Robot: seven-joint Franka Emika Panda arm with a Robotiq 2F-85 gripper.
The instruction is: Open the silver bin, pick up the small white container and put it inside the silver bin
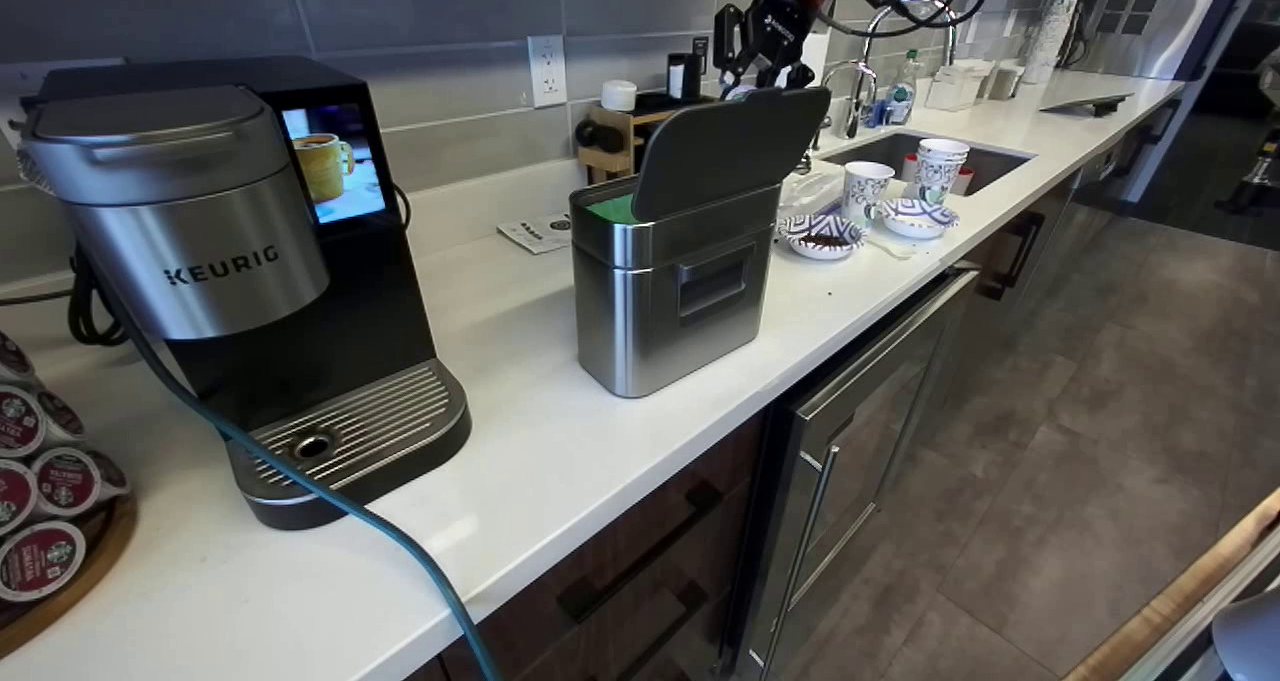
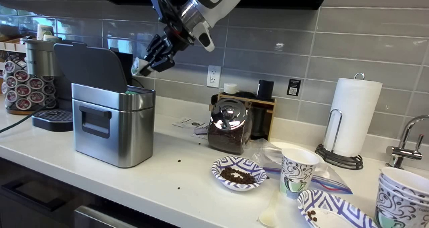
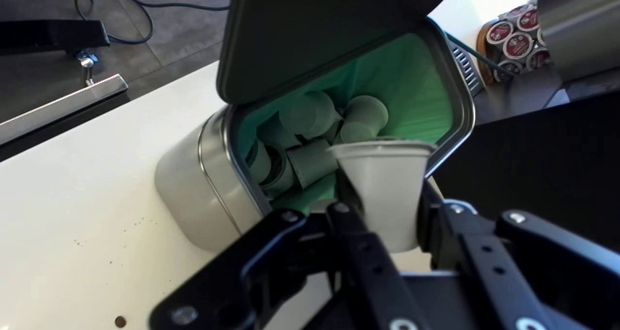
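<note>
End effector [image 3: 387, 204] pinching white container [image 3: 390, 184]; silver bin [image 1: 640, 311], lid [image 1: 735, 151] raised, near coffee maker [image 1: 225, 241].

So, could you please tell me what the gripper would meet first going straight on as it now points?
Likely the open silver bin, with the white cup in the gripper leading. Depth is unclear: the raised lid, the rim or the cups inside could come first.

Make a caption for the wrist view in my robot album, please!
The gripper holds a small white container near the open, green-lined silver bin.
</note>
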